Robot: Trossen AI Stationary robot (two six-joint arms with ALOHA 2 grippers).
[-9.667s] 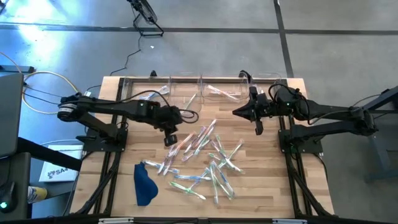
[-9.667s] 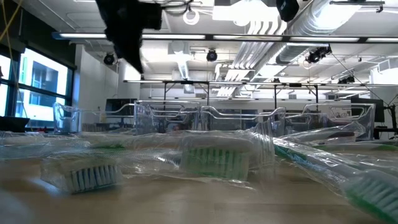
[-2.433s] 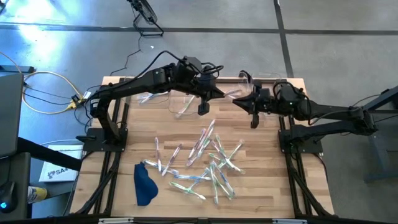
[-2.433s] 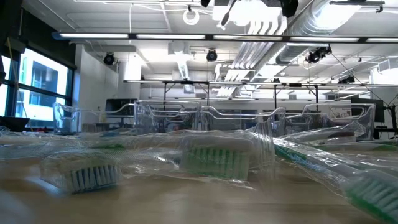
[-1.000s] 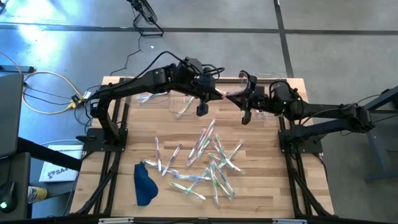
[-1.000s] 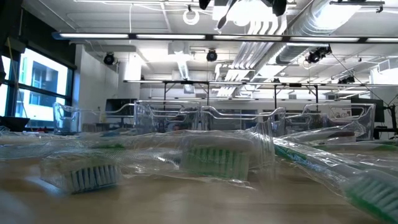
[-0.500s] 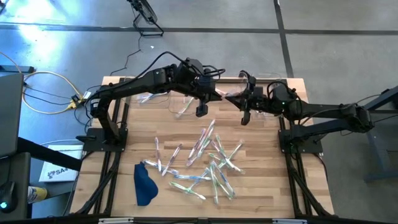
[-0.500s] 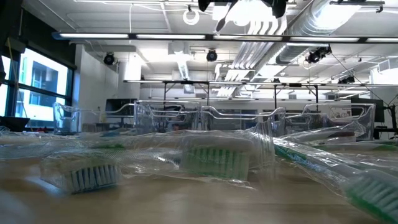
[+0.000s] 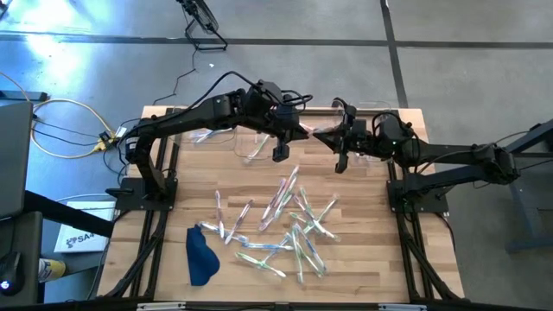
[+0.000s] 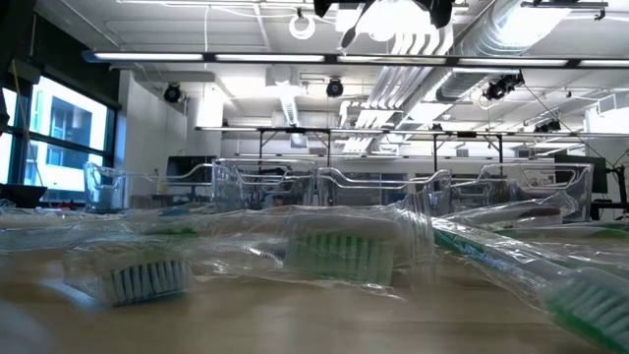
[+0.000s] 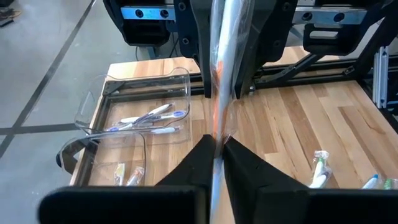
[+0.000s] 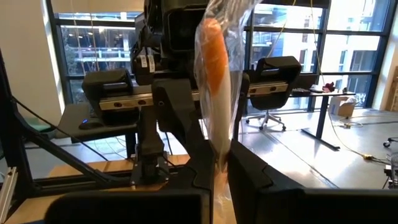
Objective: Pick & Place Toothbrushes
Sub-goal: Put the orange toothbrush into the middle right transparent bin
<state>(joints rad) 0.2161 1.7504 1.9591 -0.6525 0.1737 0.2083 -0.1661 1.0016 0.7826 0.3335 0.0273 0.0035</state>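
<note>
Now, past the loose toothbrushes [image 9: 289, 220] scattered on the near table, the grippers meet above the bins [image 9: 259, 130]: a wrapped orange toothbrush [image 9: 313, 131] spans between them, right gripper [image 9: 324, 132] clamped on it, left gripper [image 9: 302, 131] fingers just starting to slacken, so the handover looks nearly complete

left end effector [image 9: 304, 132]: raised, pinched | right end effector [image 9: 321, 133]: raised, pinched, tips nearly meeting

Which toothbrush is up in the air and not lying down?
The wrapped toothbrush with the orange-pink handle, pinched between the left gripper and the right gripper above the clear bins. All the other toothbrushes lie on the table or in bins.
</note>
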